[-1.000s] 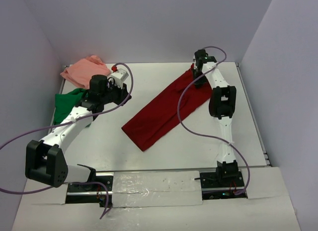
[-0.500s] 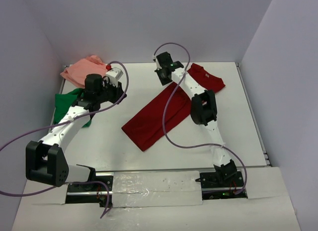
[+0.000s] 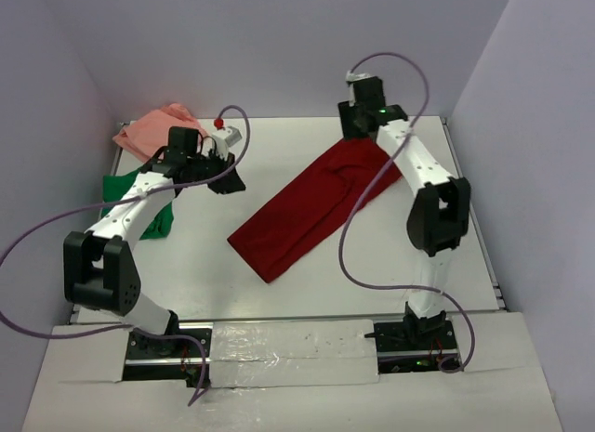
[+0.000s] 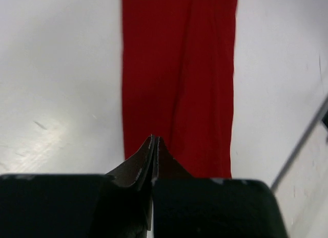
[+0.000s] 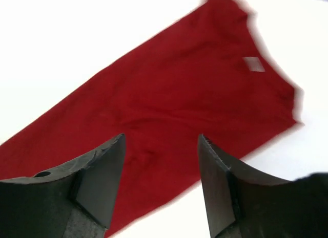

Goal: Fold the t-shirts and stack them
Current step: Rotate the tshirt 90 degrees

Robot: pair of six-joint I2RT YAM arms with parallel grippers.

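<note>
Dark red t-shirt (image 3: 302,209): long folded strip at the middle of the table (image 3: 204,265), lying diagonally, collar far-right, hem near-left.
Hidden: collar end partly under the right arm.
Left gripper (image 4: 154,143): jaws together, empty.
Right gripper (image 5: 161,141): jaws apart, empty, above the collar end.

A white worktop (image 3: 279,163) sits boxed in by plain, pale lilac-grey walls. The back wall (image 3: 279,51) rises just beyond the right hand (image 3: 358,130). One side wall (image 3: 46,125) stands out past the left hand (image 3: 231,183), and the other side wall (image 3: 544,125) is on the right hand's outer side, where a thin metal rail (image 3: 480,228) edges the worktop. Soft, even light leaves a faint sheen on the worktop below the left hand
</note>
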